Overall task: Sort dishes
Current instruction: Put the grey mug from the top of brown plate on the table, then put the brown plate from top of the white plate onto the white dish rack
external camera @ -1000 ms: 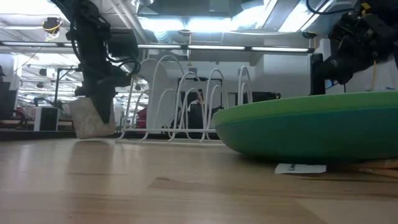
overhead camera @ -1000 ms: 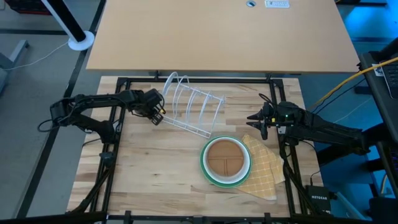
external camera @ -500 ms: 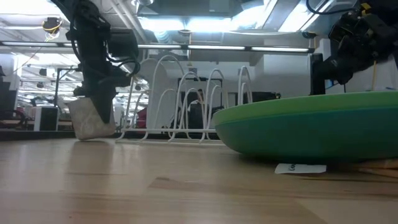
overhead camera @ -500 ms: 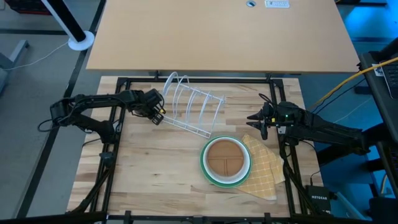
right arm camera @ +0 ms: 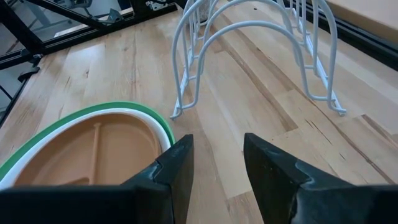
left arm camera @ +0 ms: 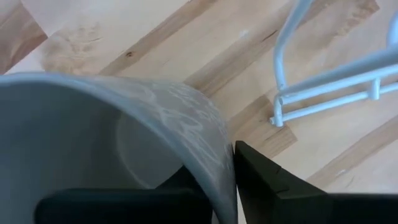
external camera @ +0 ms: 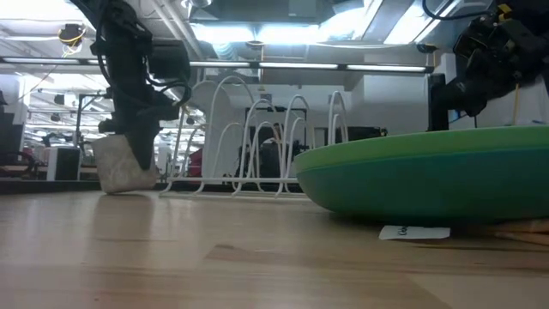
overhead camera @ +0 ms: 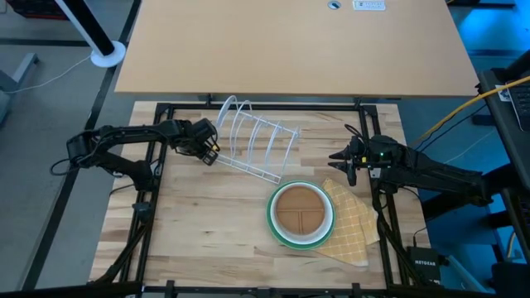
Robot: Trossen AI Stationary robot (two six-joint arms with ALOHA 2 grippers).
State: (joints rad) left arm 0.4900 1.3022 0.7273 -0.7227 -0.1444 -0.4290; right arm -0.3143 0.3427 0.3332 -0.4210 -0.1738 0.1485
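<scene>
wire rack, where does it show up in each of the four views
High view: white wire rack at centre, above the stacked plates.
Low view: rack mid-frame, behind the table edge of the plates.
Left wrist view: one rack corner, beside the grey mug.
Right wrist view: rack ahead.
Shared landmark: the brown plate.

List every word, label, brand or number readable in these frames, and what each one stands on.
"NETGEAR": on the small black box by the table's lower right corner, high view.
White label on the tan tabletop behind: too small to read.
White tag under the stacked plates, low view: print blurred, unreadable.
No other text shows.
</scene>
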